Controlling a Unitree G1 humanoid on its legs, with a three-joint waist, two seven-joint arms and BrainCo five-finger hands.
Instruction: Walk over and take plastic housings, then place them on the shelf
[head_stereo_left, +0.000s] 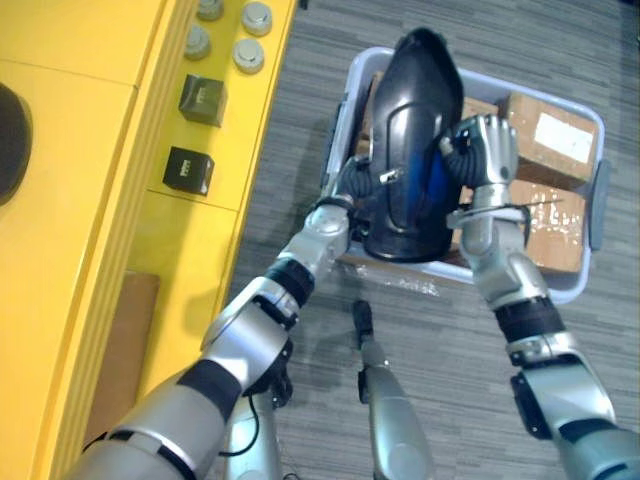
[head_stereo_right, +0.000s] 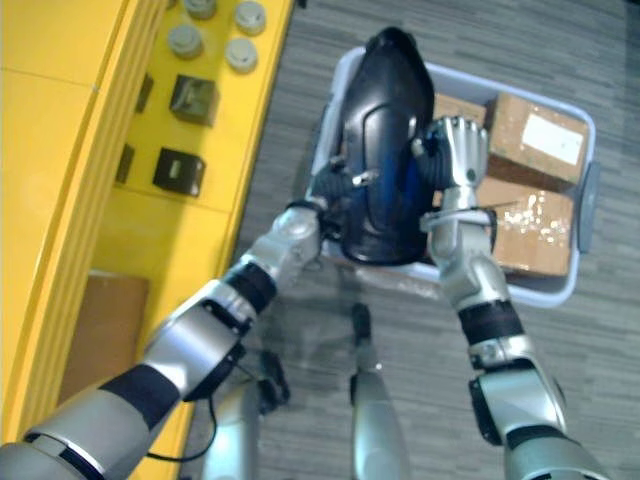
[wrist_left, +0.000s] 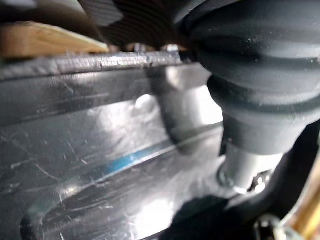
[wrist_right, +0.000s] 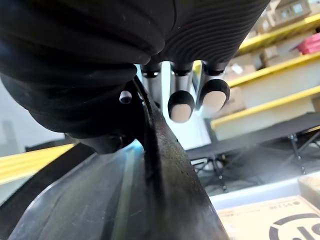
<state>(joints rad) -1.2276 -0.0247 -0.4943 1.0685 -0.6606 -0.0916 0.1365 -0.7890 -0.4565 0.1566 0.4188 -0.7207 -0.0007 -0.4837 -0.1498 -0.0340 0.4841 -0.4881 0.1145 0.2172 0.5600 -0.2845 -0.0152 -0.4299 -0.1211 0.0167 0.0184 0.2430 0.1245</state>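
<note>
A warehouse-like storeroom. Long yellow metal shelves (wrist_right: 280, 67) carry cartons (wrist_right: 290, 10). A pale grey plastic crate (head_stereo_left: 597, 205) holds brown cardboard boxes (head_stereo_left: 552, 135).

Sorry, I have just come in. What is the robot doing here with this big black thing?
The robot is holding a large black plastic housing upright between both hands, over a pale bin on the floor. The right hand curls its fingers over one edge of the housing, and the left hand is against the other side. Cardboard boxes lie in the bin. The yellow shelf stands to the robot's left; the housing is not on it yet.
</note>
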